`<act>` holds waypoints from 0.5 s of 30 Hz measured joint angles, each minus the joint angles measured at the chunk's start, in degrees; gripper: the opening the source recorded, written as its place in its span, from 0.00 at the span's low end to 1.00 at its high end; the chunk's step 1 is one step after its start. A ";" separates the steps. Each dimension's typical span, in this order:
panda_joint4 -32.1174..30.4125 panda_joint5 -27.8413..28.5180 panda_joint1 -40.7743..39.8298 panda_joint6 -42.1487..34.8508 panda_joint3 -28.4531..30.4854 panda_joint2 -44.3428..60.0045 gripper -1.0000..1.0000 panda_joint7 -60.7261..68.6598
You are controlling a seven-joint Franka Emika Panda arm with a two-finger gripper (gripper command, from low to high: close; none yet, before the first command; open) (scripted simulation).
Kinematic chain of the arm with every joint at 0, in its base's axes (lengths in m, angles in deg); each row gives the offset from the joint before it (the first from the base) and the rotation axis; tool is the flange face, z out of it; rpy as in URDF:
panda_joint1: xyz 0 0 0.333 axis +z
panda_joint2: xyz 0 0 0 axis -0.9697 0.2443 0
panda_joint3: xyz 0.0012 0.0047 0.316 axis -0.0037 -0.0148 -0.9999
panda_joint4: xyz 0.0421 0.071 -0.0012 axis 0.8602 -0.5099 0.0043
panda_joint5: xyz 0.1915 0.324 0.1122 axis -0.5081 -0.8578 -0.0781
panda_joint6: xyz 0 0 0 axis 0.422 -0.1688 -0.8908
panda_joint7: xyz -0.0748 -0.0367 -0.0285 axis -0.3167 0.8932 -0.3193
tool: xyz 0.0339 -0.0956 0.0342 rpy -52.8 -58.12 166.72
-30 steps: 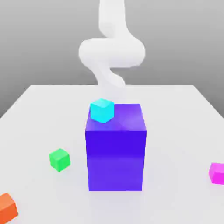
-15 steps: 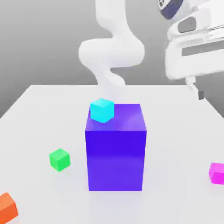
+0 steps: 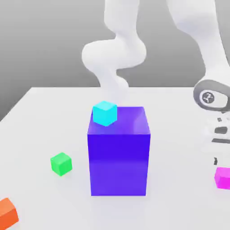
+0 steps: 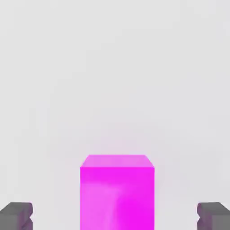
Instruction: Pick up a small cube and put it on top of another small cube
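Note:
The small magenta cube point(image 3: 222, 177) rests on the white table at the exterior view's right edge. In the hand view the magenta cube point(image 4: 117, 191) sits between my two dark fingertips point(image 4: 18, 214), with wide gaps on both sides. My gripper point(image 4: 116, 215) is open and holds nothing. In the exterior view my gripper point(image 3: 220, 155) hangs directly above the cube, just over its top. A small cyan cube point(image 3: 105, 112) sits on the near-left corner of the large blue-purple block point(image 3: 118, 152). A small green cube point(image 3: 61, 163) lies on the table at the exterior view's left.
An orange cube point(image 3: 7, 213) lies at the exterior view's lower left corner. The tall blue-purple block stands mid-table, well to the left of my hand. My white arm point(image 3: 202, 40) reaches down from above at the right.
My hand has come down from high above the table's right side to just over the magenta cube. The cubes have not moved, and the fingers have stayed open.

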 joint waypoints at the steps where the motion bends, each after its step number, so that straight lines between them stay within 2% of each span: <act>1: 0.47 1.10 1.18 1.56 1.40 2.02 0.00 -0.91; 8: 0.59 1.42 1.49 2.04 1.75 2.53 0.00 -1.18; 13: -1.44 -4.68 -2.07 -4.30 -3.03 -6.14 0.00 3.40; 15: -0.92 -6.74 -3.43 -4.30 -3.83 -7.87 0.00 5.62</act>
